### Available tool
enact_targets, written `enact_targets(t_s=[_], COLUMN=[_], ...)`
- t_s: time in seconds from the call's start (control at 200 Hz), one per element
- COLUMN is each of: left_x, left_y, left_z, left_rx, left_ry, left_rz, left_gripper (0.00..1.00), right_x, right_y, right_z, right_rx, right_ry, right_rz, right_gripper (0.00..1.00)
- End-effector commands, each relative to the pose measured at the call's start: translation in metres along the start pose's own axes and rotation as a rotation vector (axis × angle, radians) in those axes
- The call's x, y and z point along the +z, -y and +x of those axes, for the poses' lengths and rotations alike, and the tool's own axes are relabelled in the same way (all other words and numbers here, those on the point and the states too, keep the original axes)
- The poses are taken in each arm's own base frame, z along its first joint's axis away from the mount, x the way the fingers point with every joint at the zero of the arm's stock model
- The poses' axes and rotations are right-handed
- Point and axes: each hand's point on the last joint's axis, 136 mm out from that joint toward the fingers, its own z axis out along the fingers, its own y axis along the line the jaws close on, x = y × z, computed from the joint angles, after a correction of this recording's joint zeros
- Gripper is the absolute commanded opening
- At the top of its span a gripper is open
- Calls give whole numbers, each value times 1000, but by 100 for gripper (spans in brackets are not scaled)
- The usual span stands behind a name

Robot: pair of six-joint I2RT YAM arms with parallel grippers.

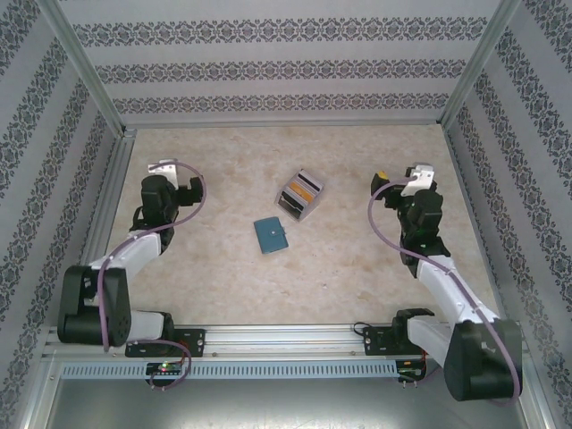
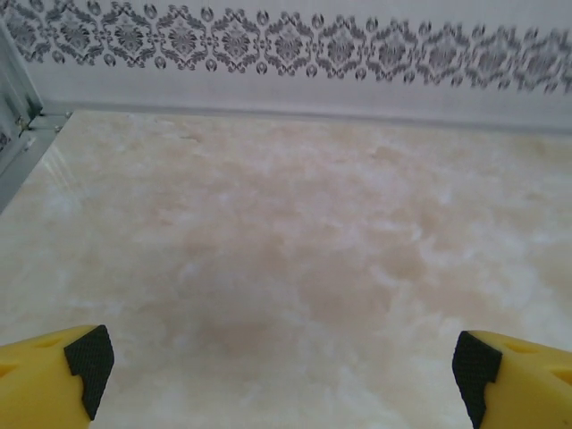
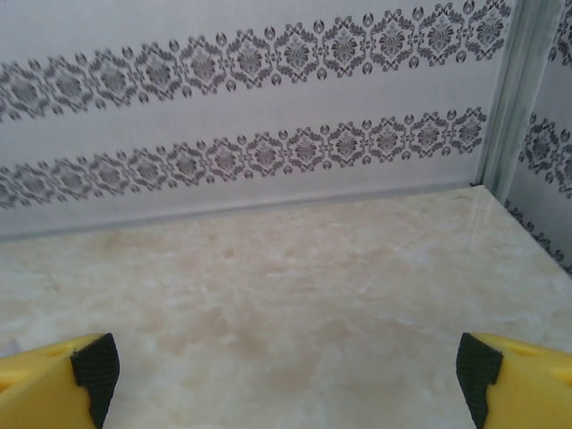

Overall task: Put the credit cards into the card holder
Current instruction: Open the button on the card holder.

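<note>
Small teal-blue book-like card holder [image 1: 270, 234]: shut and flat on the pale marble-look table [image 1: 223, 277], near the middle, between the 2 arms. Long side running from front to back, with the far end tipped a little to the left. Well apart from both arms.

Thin plastic credit cards [image 1: 302, 189] in orange-yellow, grey and dark: stacked in rows inside a clear slanted plastic tray [image 1: 315, 206]. Tray just beside the card holder, a bit further back and to the right, not touching it. Long side of the tray running from near-left to far-right. Cards seen as short stripes across the tray. Print on the cards too small to read. No telling of any writing on the card holder either.

Left gripper [image 2: 281, 362]: yellow fingers [image 2: 40, 375] with black pads spread wide, nothing between them, just bare table below. Up over the left side of the table, facing the back wall.

Right gripper [image 3: 286, 366]: spread wide too, holding nothing. Over the right side of the table, facing the white wall with grey flower bands [image 3: 268, 152] and the back right corner.
</note>
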Motion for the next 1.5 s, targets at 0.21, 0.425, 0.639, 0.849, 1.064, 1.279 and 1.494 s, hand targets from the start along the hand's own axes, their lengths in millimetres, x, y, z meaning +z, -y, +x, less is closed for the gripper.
enact_targets(t_s=[0.21,0.425,0.639,0.849,1.064,1.279,1.494], left_x=[-18,-18,-16,-30,-37,-42,-42], left_y=[19,37,57,73,83,102,135], left_z=[12,25,55,73,76,77,86], left_rx=[-325,-405,-533,-519,-501,-444,-350], left_ry=[-306,-423,-530,-606,-625,-644,-696], left_rz=[57,129,213,273,306,351,418], left_gripper=[99,99,99,99,100,100,100], right_x=[-4,-20,-36,-45,-49,-49,-45], right_y=[-49,-88,-131,-177,-208,-226,-239], right_z=[34,78,96,117,138,144,159], right_rx=[236,376,199,44,1,-90,-87], right_ry=[-402,-641,-721,-813,-888,-918,-983], right_rz=[-222,-320,-377,-414,-441,-443,-442], right_gripper=[98,98,98,98,98,97,85])
